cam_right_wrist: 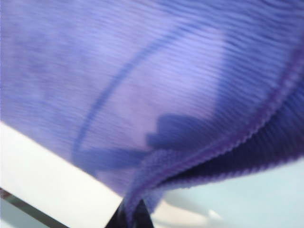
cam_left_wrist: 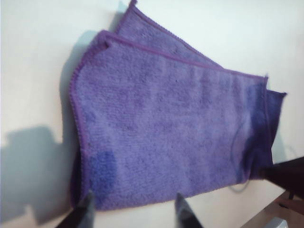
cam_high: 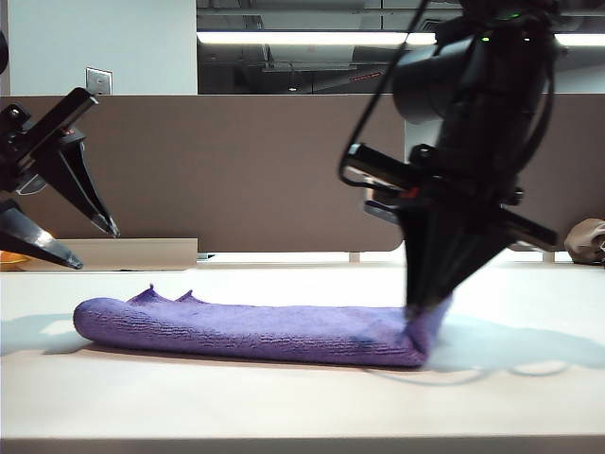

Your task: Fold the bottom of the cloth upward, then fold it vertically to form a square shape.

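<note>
The purple microfiber towel [cam_high: 255, 329] is seen lying on the white table [cam_high: 284, 407], already doubled into a long band with two hemmed corners standing up near its far-left end. Its right end is pinched by the right gripper [cam_high: 427, 307], whose fingers are closed tight on the stitched hem [cam_right_wrist: 223, 142] and lift that end slightly off the table. The left gripper [cam_high: 61, 241] is held in the air above and beyond the towel's left end, well clear of it; its fingers [cam_left_wrist: 183, 211] are spread apart and nothing is held between them. Only one layer may be caught at the pinched end, so the layers could part when it is carried over. With the left end unpinned, the whole towel could also be dragged, leaving a skewed rather than square fold.
</note>
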`<state>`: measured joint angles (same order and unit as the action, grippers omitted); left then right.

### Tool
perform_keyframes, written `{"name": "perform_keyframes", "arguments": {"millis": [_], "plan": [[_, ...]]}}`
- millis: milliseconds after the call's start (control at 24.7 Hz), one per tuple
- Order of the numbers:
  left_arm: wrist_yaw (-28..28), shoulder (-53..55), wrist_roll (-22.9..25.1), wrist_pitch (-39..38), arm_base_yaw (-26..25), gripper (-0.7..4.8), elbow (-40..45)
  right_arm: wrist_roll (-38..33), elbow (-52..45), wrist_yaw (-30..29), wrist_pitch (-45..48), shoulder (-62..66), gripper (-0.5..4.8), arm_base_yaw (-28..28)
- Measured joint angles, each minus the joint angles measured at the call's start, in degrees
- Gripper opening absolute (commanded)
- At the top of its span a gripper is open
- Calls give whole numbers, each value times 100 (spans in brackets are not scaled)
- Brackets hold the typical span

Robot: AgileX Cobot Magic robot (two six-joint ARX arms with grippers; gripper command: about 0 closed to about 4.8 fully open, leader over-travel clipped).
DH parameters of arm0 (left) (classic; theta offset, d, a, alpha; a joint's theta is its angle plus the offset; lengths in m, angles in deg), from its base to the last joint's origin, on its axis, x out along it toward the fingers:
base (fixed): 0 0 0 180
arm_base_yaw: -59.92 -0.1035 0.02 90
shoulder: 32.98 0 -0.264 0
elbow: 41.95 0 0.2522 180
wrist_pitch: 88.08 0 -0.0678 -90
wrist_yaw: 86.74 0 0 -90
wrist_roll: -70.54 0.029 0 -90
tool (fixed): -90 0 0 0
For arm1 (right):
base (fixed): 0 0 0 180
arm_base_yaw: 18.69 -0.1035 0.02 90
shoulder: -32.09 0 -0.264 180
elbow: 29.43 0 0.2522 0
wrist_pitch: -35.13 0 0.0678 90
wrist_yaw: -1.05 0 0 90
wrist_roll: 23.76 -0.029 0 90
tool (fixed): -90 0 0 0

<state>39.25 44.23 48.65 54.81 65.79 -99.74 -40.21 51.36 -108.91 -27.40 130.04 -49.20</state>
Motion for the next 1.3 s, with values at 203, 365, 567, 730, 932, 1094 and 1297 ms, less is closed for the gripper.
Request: {"name": "perform_keyframes", "arguments": {"millis": [203, 365, 567, 730, 932, 1094, 1297], "plan": [[0, 0, 4, 26, 0, 213, 0, -363, 13, -90, 507, 2, -1, -295], [0, 0, 4, 24, 0, 213, 0, -463, 129, -116, 649, 2, -1, -365], [2, 0, 4, 22, 2, 211, 0, -649, 393, -157, 916, 2, -1, -363], [4, 0, 4, 22, 0, 210, 0, -844, 476, -262, 1204, 4, -1, -365], [286, 0, -57, 79, -9, 210, 0, -1099, 490, -549, 1596, 177, -1, -417], [492, -70, -267, 321, -151, 209, 2, -1185, 487, -680, 1840, 376, -1, -684], [522, -393, -326, 372, -577, 209, 2, -1340, 739, -710, 2236, 597, -1, -894]]}}
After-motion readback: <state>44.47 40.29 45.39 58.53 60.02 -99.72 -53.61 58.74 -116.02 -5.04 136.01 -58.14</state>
